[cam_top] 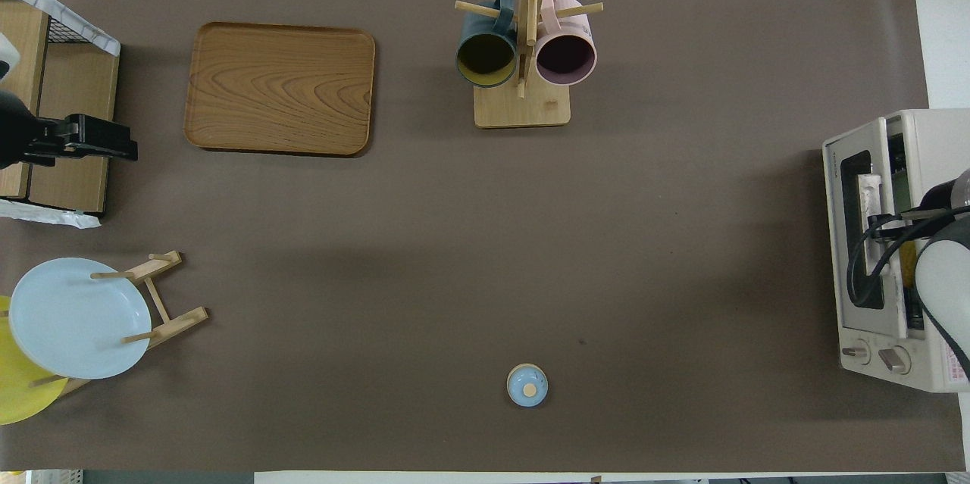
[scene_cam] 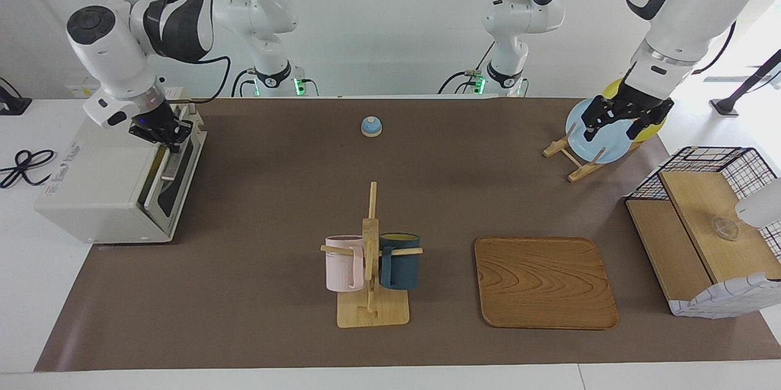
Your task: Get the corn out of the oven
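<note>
Closest to the robots, a small blue bell sits on the counter. Level with it, toward the left arm's end, a wooden rack holds a blue plate on edge, with a yellow plate beside it. The left hand hangs in the air farther out than the blue plate, fingers spread wide, gripping nothing.

At the right arm's end stands the oven, its dark door facing the middle of the counter and tipped a little way open at the top. The right hand is shut tight beside the bar handle at the door's top edge. From overhead, a thin strip of yellow shows in the gap between door and oven body, just under the right hand. That may be the corn. So little shows that I cannot tell which way it points or how its long axis runs.

Farther out, mid-counter, a mug tree carries a pink mug and a dark blue mug, one on each side. Beside it toward the left arm's end lies a wooden tray. At that end stands a wire basket with wooden shelves. A small clear glass piece lies on the upper shelf.
</note>
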`<state>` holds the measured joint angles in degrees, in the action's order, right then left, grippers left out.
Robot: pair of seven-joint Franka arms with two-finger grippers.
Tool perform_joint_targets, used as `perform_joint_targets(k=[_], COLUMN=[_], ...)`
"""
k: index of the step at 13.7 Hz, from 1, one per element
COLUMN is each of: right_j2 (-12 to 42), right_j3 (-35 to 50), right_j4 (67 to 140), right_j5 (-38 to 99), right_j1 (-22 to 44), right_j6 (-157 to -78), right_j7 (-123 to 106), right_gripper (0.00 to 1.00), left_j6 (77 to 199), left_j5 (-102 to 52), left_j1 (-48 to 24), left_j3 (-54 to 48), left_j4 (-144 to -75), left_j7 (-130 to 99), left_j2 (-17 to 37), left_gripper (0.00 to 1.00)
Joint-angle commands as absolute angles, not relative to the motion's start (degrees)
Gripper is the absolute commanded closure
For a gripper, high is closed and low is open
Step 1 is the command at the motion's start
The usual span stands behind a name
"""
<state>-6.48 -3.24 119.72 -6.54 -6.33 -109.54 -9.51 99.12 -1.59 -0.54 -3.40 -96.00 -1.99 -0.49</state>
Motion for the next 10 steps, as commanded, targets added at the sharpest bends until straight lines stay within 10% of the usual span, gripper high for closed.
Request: perform_joint_targets(k=[1,10], right_j2=[-3.4,3.4], right_j3=[-3.1,-2.6], right_j4=[121.2,122.1], right_j5=[-5.5,-1.7], right_j1=[-6.6,-2.8], right_j6=[-114.4,-123.3], right_j7=[-8.8,-5.2], right_gripper=[1.0,1.0], left_j6=[102.0,106.4], left_j5=[-2.7,-5.1], left_j1=[-1.7,-5.7], left_j3=[-3.3,-3.3], left_j4=[-98.3,-99.1], left_j7=[-1.8,-1.8], left_j2=[-0.8,4.0], left_gripper=[0.0,0.0])
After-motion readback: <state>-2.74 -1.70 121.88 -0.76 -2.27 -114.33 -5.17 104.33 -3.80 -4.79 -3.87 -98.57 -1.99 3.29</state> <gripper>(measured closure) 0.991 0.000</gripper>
